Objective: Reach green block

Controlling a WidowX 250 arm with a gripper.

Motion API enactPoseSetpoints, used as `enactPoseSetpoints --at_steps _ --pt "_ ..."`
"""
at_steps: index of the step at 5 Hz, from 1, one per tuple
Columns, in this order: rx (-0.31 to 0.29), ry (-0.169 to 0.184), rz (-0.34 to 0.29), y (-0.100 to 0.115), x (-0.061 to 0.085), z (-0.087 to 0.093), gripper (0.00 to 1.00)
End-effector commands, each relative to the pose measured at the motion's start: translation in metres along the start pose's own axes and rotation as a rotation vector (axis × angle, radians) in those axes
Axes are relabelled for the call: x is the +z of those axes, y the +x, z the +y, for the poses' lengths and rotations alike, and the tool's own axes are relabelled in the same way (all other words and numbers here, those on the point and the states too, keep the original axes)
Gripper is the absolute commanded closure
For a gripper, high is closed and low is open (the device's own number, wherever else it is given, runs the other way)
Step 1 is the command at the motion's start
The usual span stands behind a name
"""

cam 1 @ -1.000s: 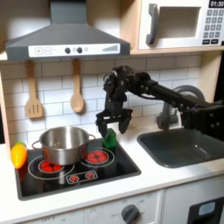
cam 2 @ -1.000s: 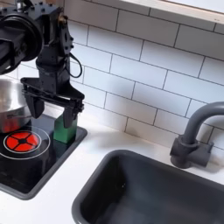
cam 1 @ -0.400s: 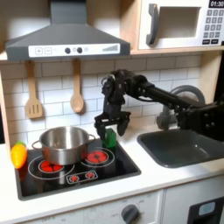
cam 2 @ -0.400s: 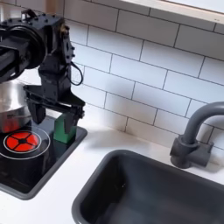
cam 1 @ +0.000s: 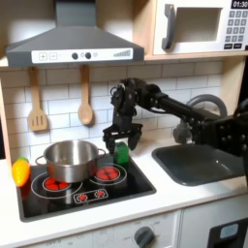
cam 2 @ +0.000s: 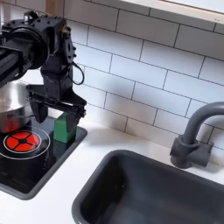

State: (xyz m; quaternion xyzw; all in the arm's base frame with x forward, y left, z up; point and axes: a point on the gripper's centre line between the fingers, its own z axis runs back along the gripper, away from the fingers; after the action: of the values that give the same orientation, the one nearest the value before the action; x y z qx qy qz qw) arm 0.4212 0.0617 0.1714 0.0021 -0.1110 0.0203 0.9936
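The green block (cam 1: 122, 153) (cam 2: 64, 129) stands upright at the back right corner of the black toy stove (cam 1: 82, 184) (cam 2: 22, 162), beside the steel pot (cam 1: 68, 160) (cam 2: 10, 105). My gripper (cam 1: 122, 142) (cam 2: 58, 112) hangs straight over the block, open, with one finger on each side of the block's top. In both exterior views the fingertips (cam 2: 77, 116) reach down to about the block's upper part; I cannot tell whether they touch it.
An orange-yellow toy vegetable (cam 1: 20, 171) lies left of the stove. Two wooden utensils (cam 1: 37, 107) hang on the tiled wall. To the first exterior view's right are a grey sink (cam 1: 199, 163) (cam 2: 149, 188) and its faucet (cam 2: 197, 136). A range hood (cam 1: 73, 39) hangs above.
My gripper has come down and shifted slightly toward the pot, so its open fingers now straddle the top of the green block. The block has not moved.
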Motion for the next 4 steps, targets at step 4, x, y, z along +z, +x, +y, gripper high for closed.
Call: enactPoseSetpoints --at_steps 4 --pt "-0.036 -0.008 0.065 0.006 -0.029 -0.012 0.00"
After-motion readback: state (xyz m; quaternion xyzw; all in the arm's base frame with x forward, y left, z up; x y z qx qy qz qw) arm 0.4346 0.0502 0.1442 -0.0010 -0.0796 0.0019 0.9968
